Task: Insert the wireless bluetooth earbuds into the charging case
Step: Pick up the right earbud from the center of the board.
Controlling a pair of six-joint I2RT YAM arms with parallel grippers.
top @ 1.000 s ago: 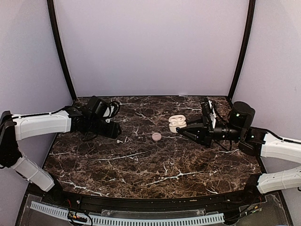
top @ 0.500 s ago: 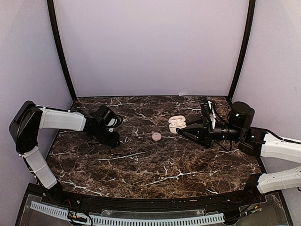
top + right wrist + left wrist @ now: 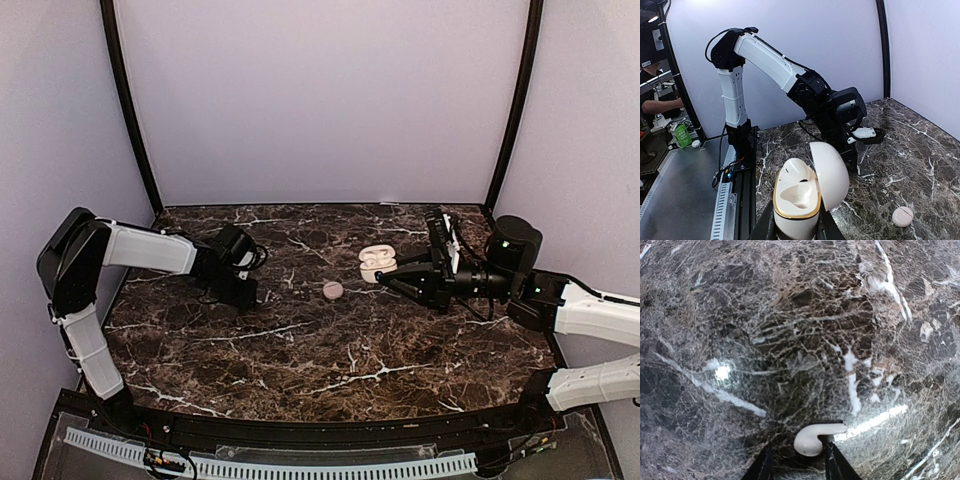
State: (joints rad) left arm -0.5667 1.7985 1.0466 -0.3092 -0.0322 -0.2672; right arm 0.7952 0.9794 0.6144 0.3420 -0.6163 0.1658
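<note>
Left arm (image 3: 150,250) low, jaws narrowly apart; right arm (image 3: 590,310) jaws clamped.

You have one small white earbud (image 3: 815,438) lying on its side, well to the left of the round pale case (image 3: 333,290). The charging case (image 3: 796,200), glossy white with a gold rim, sits upright in the right gripper (image 3: 796,227), just behind-right of that round case, lid swung open, hollow interior showing.

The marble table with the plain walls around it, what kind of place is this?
Probably a robotics lab test booth: a left arm and a right arm are mounted at the table, plain lilac walls box it in, and a person is visible outside it.
</note>
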